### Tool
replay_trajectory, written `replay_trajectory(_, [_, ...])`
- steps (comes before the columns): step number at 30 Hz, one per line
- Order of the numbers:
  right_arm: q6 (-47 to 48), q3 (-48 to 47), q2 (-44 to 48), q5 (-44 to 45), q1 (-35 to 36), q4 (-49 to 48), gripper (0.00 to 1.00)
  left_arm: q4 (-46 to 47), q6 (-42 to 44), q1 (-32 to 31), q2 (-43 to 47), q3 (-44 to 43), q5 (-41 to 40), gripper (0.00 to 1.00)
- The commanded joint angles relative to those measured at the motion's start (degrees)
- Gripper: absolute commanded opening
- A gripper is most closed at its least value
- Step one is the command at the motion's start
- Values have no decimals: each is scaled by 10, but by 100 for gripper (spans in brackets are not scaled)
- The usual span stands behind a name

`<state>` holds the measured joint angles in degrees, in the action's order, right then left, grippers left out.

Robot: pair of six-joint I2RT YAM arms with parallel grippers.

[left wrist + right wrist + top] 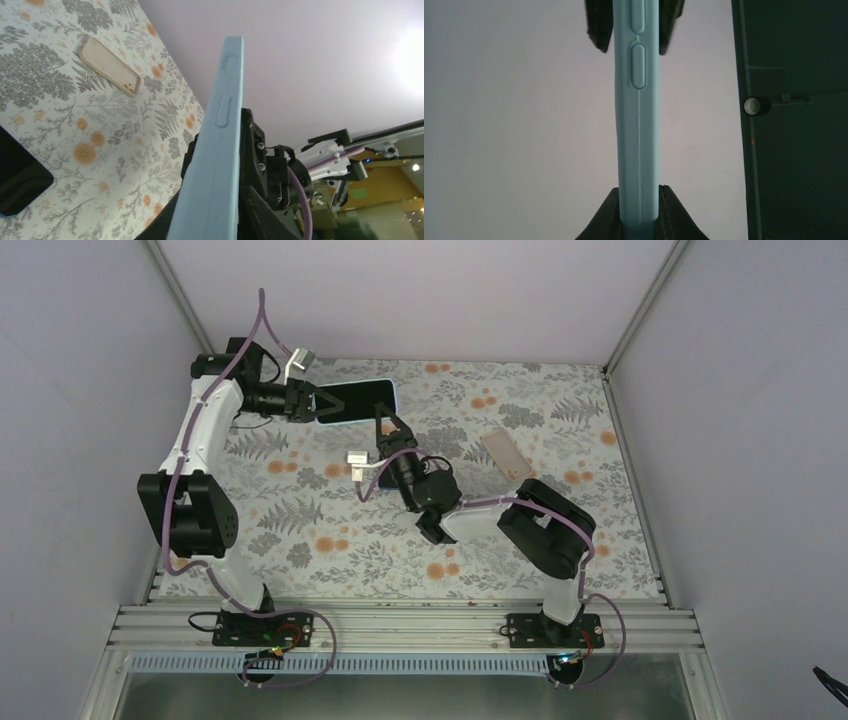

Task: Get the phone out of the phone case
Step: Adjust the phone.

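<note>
We see the phone [358, 400] at the far side of the floral table [300, 530], left of centre, with its black screen facing the overhead camera and its pale blue rim showing. The left gripper [322, 405] is closing on its left end. The right gripper [390, 425] reaches in from the near side to its right end.

In the left wrist view, the phone's blue side edge [215, 150] with its moulded buttons runs up between that gripper's dark fingers [252, 200]. In the right wrist view, the same edge [638, 150] is pinched between the right gripper's own fingers [606, 217] at the bottom, and the left gripper's fingertips are closing on it at the top. The phone seems to be raised off the table, though we cannot be sure from these angles.

The phone case [507, 455] lies flat on the table to the right, well apart from the phone. It is pale beige-pink and nothing sits in it. In the left wrist view we also find the case [110, 66], and a second dark phone [20, 185] lying on the table.
</note>
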<state>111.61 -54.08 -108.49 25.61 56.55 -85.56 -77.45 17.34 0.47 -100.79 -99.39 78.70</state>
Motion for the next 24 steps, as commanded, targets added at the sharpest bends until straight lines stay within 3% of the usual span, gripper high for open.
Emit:
replay_trajectory(1, [-9,-18,-3,-11,4,-235,3,-3,-3,-1,26,0,32,19])
replay_trajectory(5, [-9,-14,1,-13,4,-236,3,-3,4,-2,31,-3,39,3])
replay_trajectory(12, [-8,-6,3,-13,4,-235,6,-3,14,-7,35,-16,44,2])
replay_trajectory(15, [-3,-8,3,-10,5,-229,52,-3,16,-7,33,-20,43,2])
replay_trajectory(17, [0,-17,0,-2,5,-228,90,-3,18,-7,31,-23,47,2])
replay_trajectory(18, [1,-21,-1,1,5,-228,99,-3,18,-7,30,-26,49,2])
replay_trajectory(24, [6,-12,4,7,5,-232,100,-4,28,-7,29,-49,45,2])
